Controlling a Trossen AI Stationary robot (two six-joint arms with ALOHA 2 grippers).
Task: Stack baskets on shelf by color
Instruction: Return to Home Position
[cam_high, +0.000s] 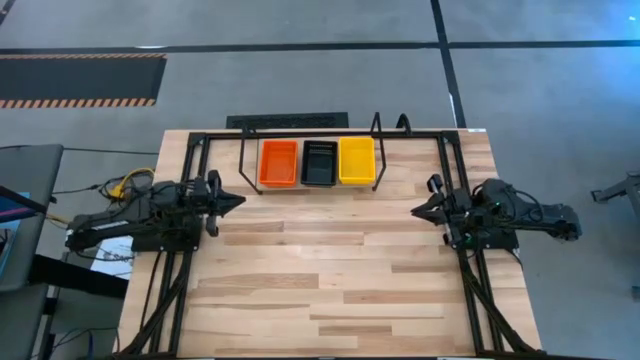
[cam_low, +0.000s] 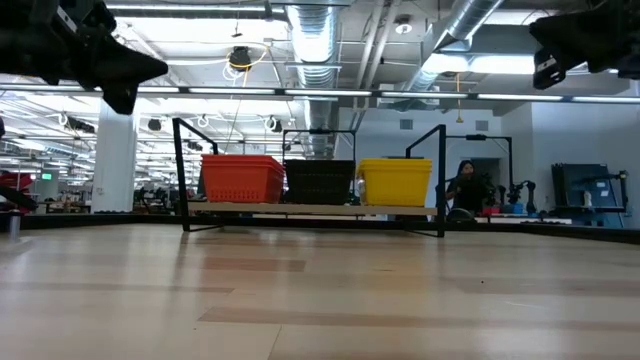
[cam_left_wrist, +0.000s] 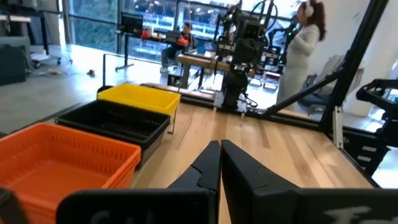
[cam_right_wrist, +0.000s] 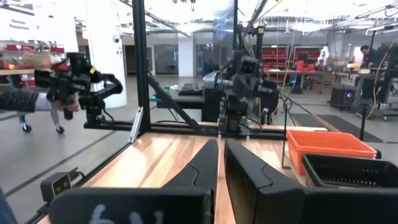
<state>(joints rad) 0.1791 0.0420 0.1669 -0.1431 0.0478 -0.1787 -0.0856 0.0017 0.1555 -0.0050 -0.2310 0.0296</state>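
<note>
High view | baskets (cam_high: 279, 163) stack counts hidden | left fingers (cam_left_wrist: 205, 168) together, right fingers (cam_right_wrist: 202, 168) slightly apart

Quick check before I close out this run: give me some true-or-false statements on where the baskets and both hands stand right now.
1. The black baskets sit between the orange baskets and the yellow baskets on the shelf. True.
2. One basket lies loose on the table. False: every basket in view is on the shelf.
3. The left hand grips an orange basket. False: it is shut on nothing, out at the table's left side.
4. The right hand is slightly open, holds nothing, and is out at the table's right side, clear of the shelf. True.
</note>
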